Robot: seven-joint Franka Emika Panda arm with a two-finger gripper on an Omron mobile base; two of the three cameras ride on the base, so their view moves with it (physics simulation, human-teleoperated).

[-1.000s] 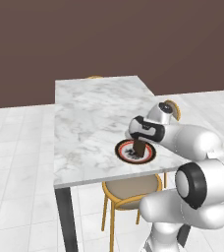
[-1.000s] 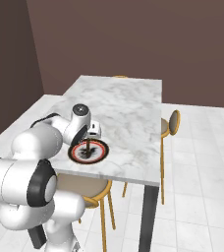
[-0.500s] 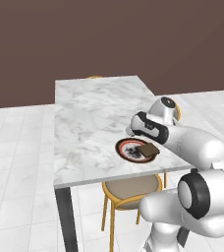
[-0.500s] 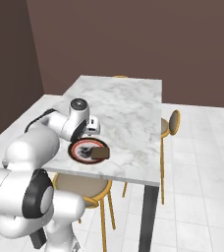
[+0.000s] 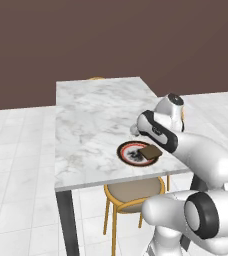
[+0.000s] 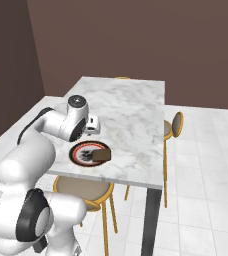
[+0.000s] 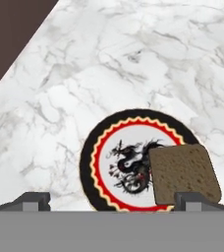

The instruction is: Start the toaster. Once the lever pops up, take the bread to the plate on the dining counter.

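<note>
— Where is the bread?
— A flat, grainy brown square, it lies on the round plate, over the side near the counter's edge, covering part of the dark dragon-like mark on the glossy white centre.
— And the plate?
— On the white, grey-veined marble counter, close to its near edge, above a round-seated wooden stool.
— The gripper?
— Its fingers stand wide apart and empty, raised above the plate.
</note>
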